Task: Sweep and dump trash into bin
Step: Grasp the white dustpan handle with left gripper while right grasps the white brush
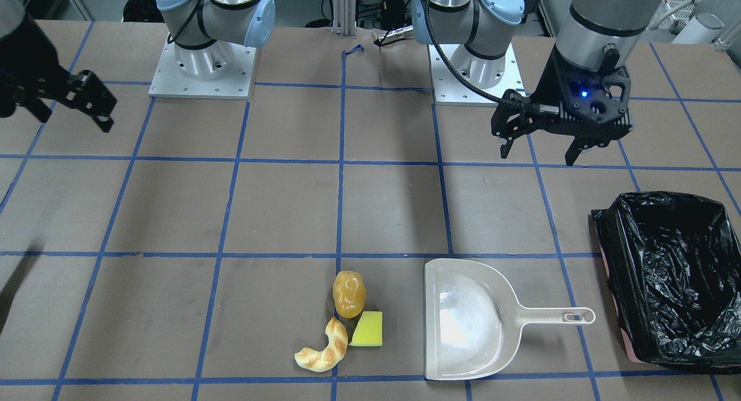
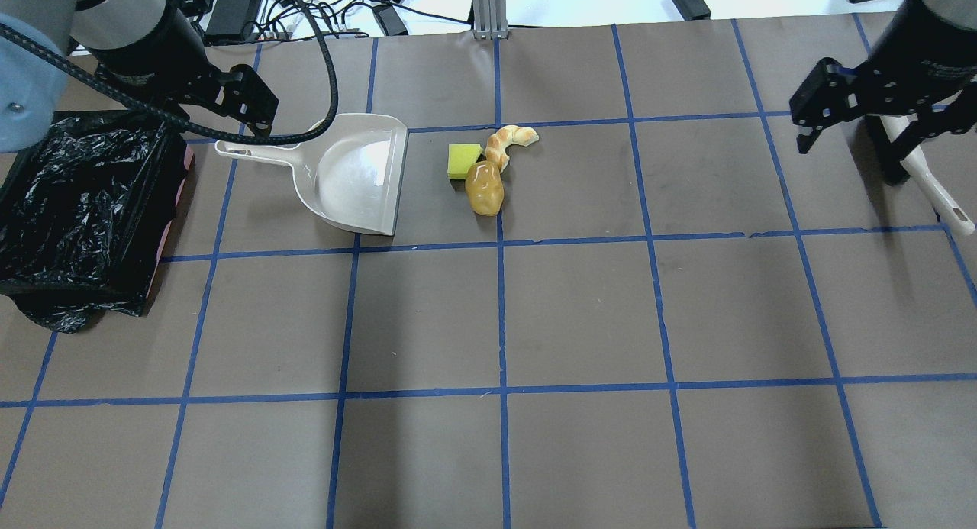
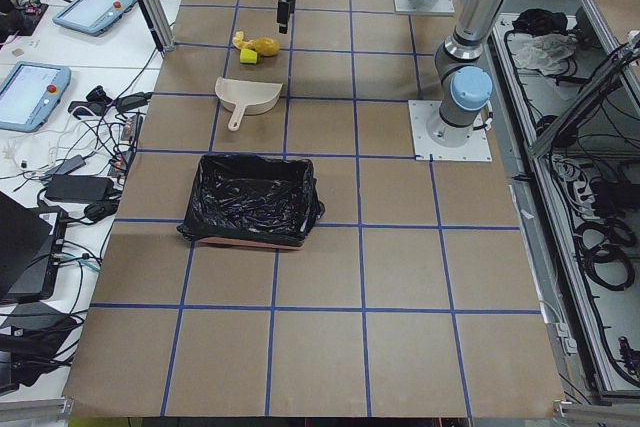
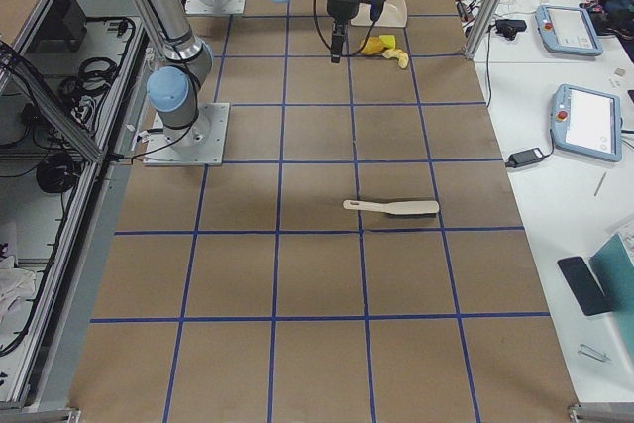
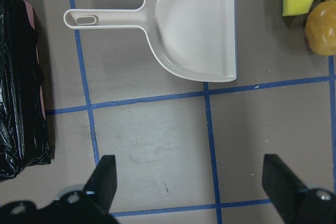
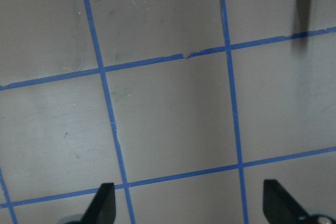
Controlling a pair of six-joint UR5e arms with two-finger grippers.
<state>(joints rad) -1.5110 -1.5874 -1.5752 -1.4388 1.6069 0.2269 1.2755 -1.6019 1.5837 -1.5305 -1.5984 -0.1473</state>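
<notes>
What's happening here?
Nothing's gripped yet. Both claws are open and empty: the left claw hovers near the dustpan, the right claw over bare table by the brush. The trash lies on the table at the dustpan's mouth; the bin sits past its handle.

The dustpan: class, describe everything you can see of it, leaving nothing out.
The dustpan is pale beige and plastic-looking: a shallow rounded scoop with a straight open mouth and a slim handle ending in a slotted hole. It is empty and lies flat on the table. Its mouth faces the trash; its handle points toward the bin, just short of it. Only the table touches it.
</notes>
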